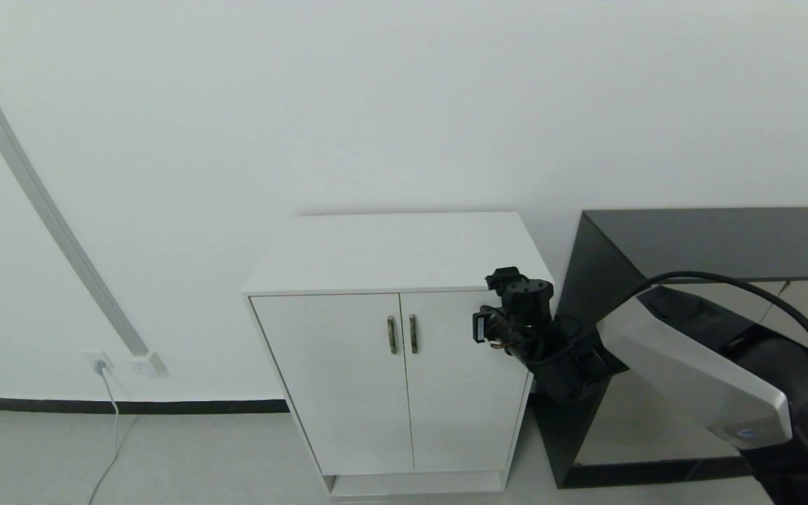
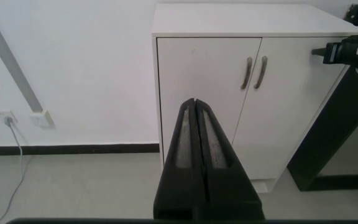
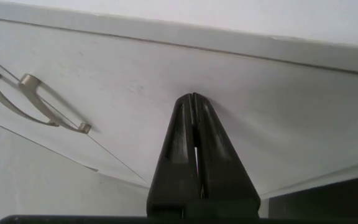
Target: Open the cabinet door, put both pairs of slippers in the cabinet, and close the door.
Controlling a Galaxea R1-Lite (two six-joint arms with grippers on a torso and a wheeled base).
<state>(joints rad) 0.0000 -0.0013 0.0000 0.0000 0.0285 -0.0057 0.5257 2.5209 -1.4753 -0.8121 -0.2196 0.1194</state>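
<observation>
The white cabinet (image 1: 390, 365) stands against the wall with both doors closed. Two metal handles (image 1: 402, 334) sit side by side at the middle seam. My right gripper (image 3: 194, 96) is shut with nothing in it, its tips close to the upper part of the right door (image 3: 278, 118), to the side of the handles (image 3: 36, 102). My right arm's wrist (image 1: 527, 308) hangs at the cabinet's upper right corner. My left gripper (image 2: 194, 102) is shut and empty, held back from the cabinet (image 2: 229, 93) and pointing at its left door.
A black glossy unit (image 1: 691, 238) stands directly right of the cabinet. On the wall to the left are a slanted cable duct (image 1: 39, 196) and a socket (image 1: 99, 363) with a cord running down to the grey floor (image 1: 165, 456).
</observation>
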